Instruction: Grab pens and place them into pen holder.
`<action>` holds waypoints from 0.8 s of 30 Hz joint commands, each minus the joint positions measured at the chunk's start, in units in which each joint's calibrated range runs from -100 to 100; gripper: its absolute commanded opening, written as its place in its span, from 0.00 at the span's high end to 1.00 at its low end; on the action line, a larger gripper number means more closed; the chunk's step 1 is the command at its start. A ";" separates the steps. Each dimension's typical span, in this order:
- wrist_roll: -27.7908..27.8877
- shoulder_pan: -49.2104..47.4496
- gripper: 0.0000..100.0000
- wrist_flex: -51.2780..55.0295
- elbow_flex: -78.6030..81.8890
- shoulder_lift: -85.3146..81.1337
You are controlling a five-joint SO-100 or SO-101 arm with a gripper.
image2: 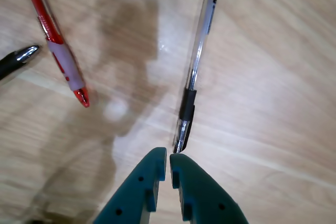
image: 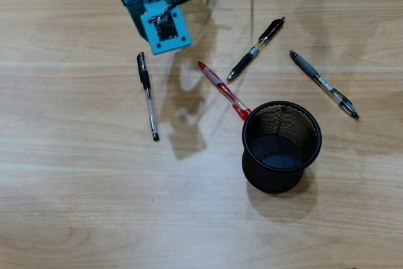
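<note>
Though near gripper (image2: pixel 168 157), clear pen (image2: pixel 195 72) w/ red pen (image2: pixel 56 51) beside.

I see bright, even light from above in both views, soft arm shadows on the table (image: pixel 75 187), a faint sheen on the wood, and blur on the red pen (image2: pixel 55 40) at the wrist view's edge.

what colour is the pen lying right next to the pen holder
Red, with a clear section; the red pen beside the black mesh pen holder shows best in the overhead view.
</note>
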 commanded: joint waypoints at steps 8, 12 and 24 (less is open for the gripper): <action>-0.34 1.51 0.98 10.06 -22.21 19.49; -2.86 1.14 0.94 10.06 -22.57 22.72; -5.58 0.69 0.83 7.87 -23.56 28.75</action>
